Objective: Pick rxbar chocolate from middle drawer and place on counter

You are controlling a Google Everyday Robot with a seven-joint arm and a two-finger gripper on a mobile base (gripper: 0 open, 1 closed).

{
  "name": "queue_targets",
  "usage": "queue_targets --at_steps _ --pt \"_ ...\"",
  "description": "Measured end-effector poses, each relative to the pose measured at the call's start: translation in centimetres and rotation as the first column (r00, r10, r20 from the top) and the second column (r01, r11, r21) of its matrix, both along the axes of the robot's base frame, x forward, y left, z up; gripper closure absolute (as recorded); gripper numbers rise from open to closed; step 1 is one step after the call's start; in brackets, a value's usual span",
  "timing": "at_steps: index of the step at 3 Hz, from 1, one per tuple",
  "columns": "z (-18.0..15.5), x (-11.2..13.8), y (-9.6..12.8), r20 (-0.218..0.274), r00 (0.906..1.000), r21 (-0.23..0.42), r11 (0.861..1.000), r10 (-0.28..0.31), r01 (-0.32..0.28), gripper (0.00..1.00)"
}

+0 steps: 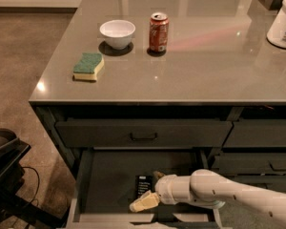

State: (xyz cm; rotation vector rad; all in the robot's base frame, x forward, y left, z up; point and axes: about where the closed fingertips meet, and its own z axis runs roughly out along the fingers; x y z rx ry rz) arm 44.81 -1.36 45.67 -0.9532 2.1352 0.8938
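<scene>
- Evidently mid-reach, the gripper (145,191) sits at 6 o'clock inside the middle drawer (109,175), jaws spread to straddle the rxbar chocolate (143,184).
- The table (205,70) at 12 o'clock awaits it.

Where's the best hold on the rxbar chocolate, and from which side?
Pinch the rxbar chocolate across its narrow width, coming from above: it lies flat on the middle drawer floor, long axis front-to-back. The gripper is already low beside it.
</scene>
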Motion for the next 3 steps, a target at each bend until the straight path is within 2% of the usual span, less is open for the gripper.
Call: queue_targets --at_steps 1,2,3 --pt "-1.1 2.9 1.5 0.111 0.9926 -0.01 0.999 0.049 -0.048 0.0" --pt "-1.3 2.9 1.8 0.106 0.9924 -0.001 0.998 0.062 -0.062 0.0" --pt "-4.3 6.4 0.8 0.152 0.9808 -0.031 0.993 0.121 -0.118 0.0"
